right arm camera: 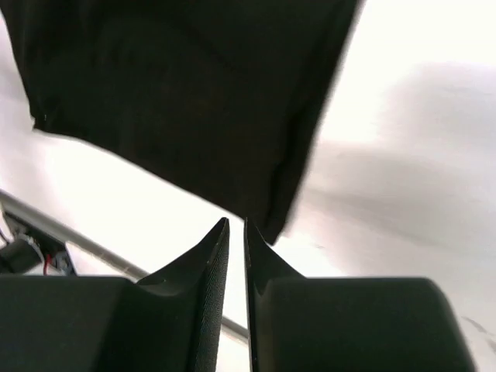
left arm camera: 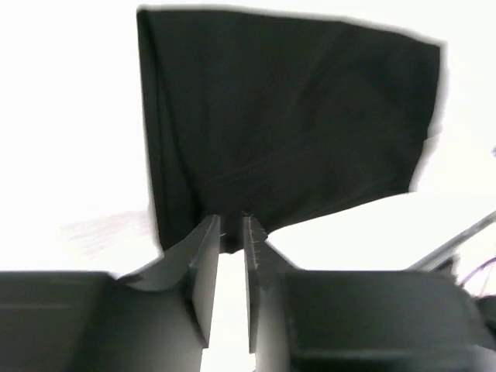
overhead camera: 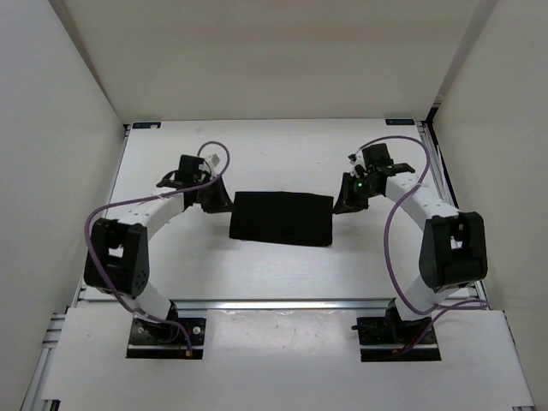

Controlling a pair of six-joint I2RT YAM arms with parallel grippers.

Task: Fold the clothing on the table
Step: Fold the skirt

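Black clothing point(overhead camera: 282, 218) lies as a flat rectangle about mid-counter point(overhead camera: 282, 150), long sides parallel to the front edge. Left end effector point(overhead camera: 224, 204) sits at the cloth's left short edge, jaws parted by a thin slit and tips over the fabric rim; can't tell if any cloth is nipped. Right end effector point(overhead camera: 339, 205) is at the right short edge, also a thin slit apart, tips just off the cloth corner, holding nothing.
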